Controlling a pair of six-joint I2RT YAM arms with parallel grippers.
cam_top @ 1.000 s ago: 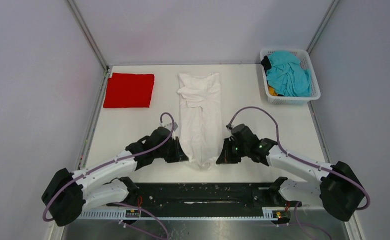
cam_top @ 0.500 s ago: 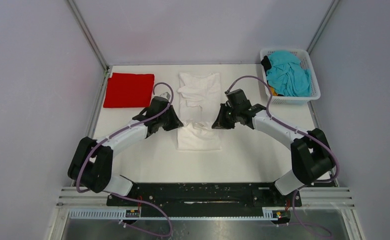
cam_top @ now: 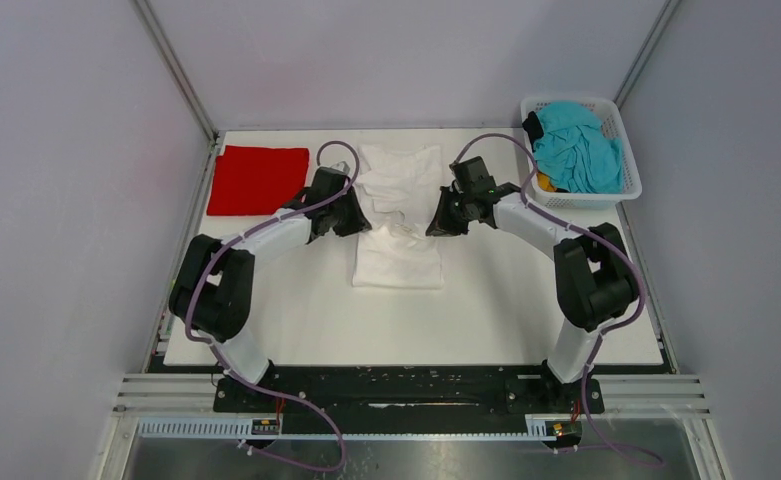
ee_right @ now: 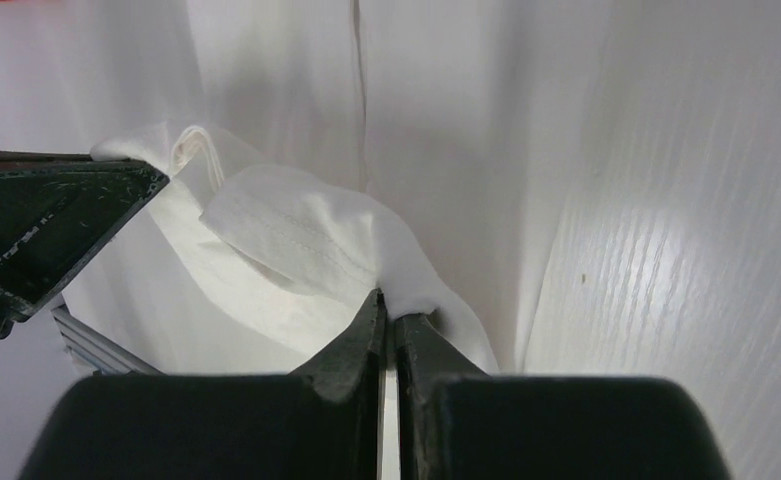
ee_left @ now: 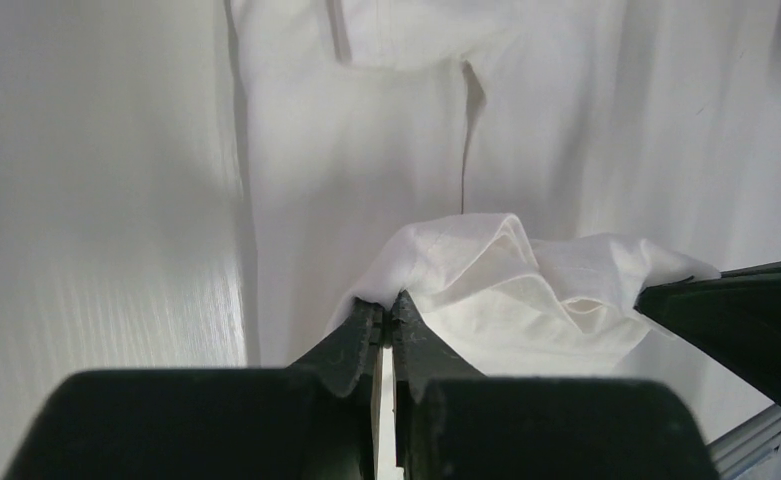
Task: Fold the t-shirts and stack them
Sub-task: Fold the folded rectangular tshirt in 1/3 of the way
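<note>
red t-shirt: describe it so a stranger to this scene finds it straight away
On the white table, look to the far left corner, across from the basket at far right. The red t-shirt lies there folded flat, left of the white t-shirt; it alone is red.

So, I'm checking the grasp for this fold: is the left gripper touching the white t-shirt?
Touching. The left wrist view shows the left gripper shut on a bunched edge of the white t-shirt.
</note>
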